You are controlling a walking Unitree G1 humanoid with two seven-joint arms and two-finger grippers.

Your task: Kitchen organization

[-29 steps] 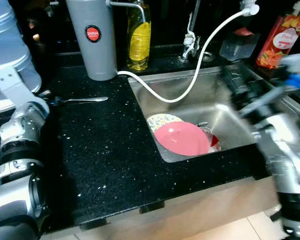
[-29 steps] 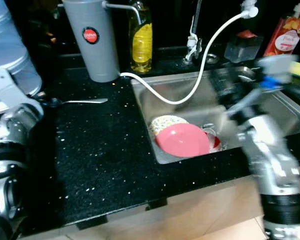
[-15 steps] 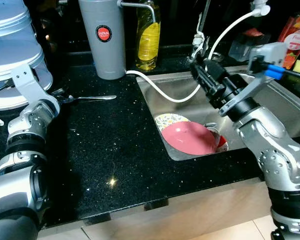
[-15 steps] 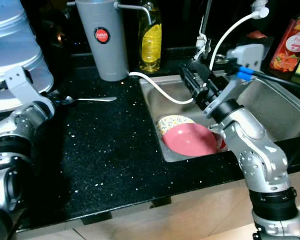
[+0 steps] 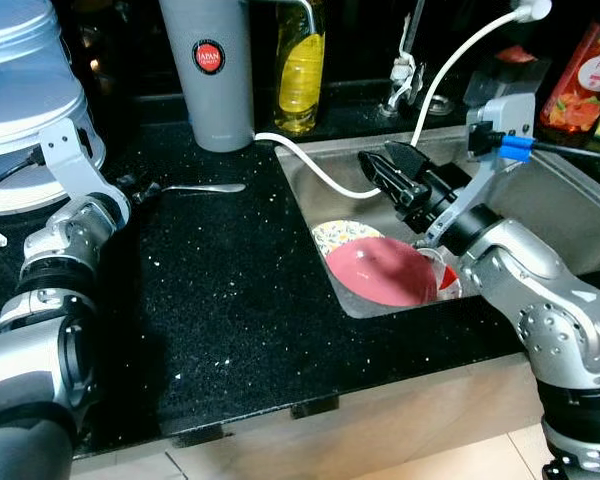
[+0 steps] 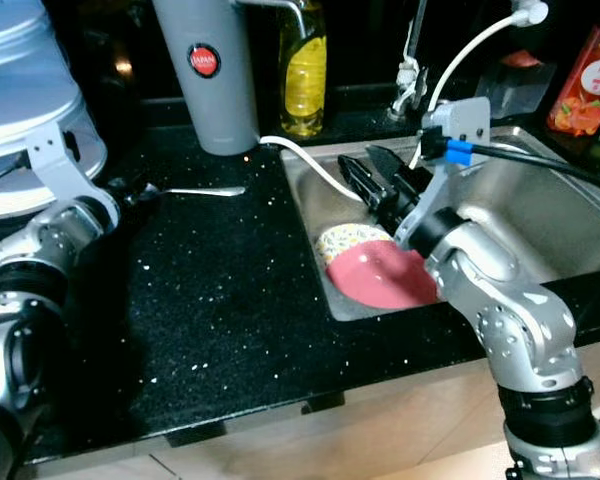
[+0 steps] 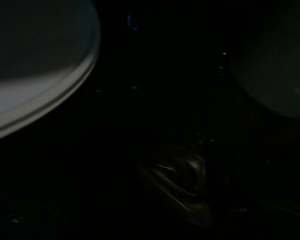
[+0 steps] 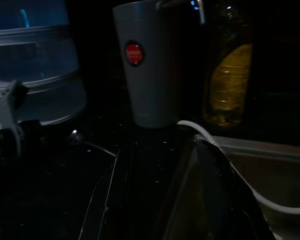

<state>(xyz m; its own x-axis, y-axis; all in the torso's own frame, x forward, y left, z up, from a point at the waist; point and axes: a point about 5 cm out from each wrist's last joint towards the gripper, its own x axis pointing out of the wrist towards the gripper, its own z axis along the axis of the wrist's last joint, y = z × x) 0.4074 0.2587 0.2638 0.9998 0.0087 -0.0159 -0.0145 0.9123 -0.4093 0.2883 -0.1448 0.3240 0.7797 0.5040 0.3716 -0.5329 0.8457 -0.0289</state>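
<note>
Since half a second ago: right gripper (image 5: 388,172) lowered and drawn in over the sink (image 5: 570,215), now poised above the dishes rather than up near the tap (image 5: 408,72); black fingers (image 6: 365,180) slightly parted, holding nothing. Left arm shifted a little toward the spoon (image 5: 195,187); left gripper (image 5: 135,187) at the spoon's near end on the black counter (image 5: 230,300); whether parted or closed cannot be told. Dishes, bottles and canister unchanged in place; small overall shift of the head views.

Count, sink:
- One pink plate (image 5: 385,272), tilted against the near left wall of the basin.
- One patterned plate (image 5: 338,235), partly under the pink plate, touching it.
- One red-and-white item (image 5: 446,283) just beside the pink plate; kind unclear.
- One white hose (image 5: 320,175), running from the grey canister across the sink and up to the back right.

Count, counter and back ledge:
- One grey canister (image 5: 206,70) with a round red label.
- One yellow bottle (image 5: 302,70), just beside the canister.
- One spoon, lying flat, well apart from the sink.
- One large pale blue container (image 5: 25,95) at far left.
- One red pouch (image 5: 583,80) at far right.
- One clear plastic box (image 5: 495,85), behind the sink.

Left wrist view very dark; pale curved rim (image 7: 50,80), a shiny object and the canister's base discernible.
</note>
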